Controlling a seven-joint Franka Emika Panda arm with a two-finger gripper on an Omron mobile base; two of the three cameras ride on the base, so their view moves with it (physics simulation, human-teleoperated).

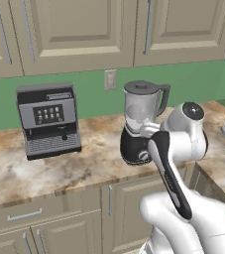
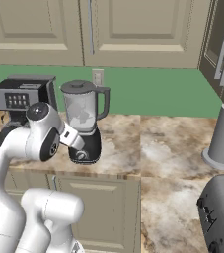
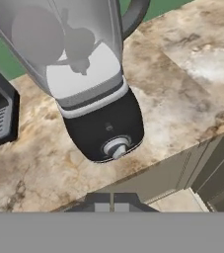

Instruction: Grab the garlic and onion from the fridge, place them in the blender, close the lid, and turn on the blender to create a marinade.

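Left base view: the white arm reaches forward from the lower right, and its end effector (image 1: 148, 131) sits a short way off the lower front of the blender (image 1: 140, 124), in front of the seam between the clear jar and the black base. The lid (image 1: 140, 87) is on top of the jar, above the end effector. The blender stands on the marbled tabletop (image 1: 59, 168). A coffee machine (image 1: 48, 119) stands well to the left of the end effector, with a wall socket (image 1: 110, 79) up and to the left of it on the green backsplash.

Right base view: the arm bends in from the lower left, and the end effector (image 2: 76, 140) is in front of the upper left of the black base, not touching it. The lid (image 2: 76, 87) caps the jar overhead. The coffee machine (image 2: 22, 99) is behind and to the left, and a dark toaster (image 2: 219, 210) lies close by at the lower right.

Hand view: the two finger tips of the end effector (image 3: 113, 201) are close together with a narrow gap, holding nothing. Straight ahead of them is the silver knob (image 3: 116, 147) on the blender's black base (image 3: 103, 131), a short way off and not touched. Two rounded shapes show dimly inside the jar (image 3: 64, 39) beyond.
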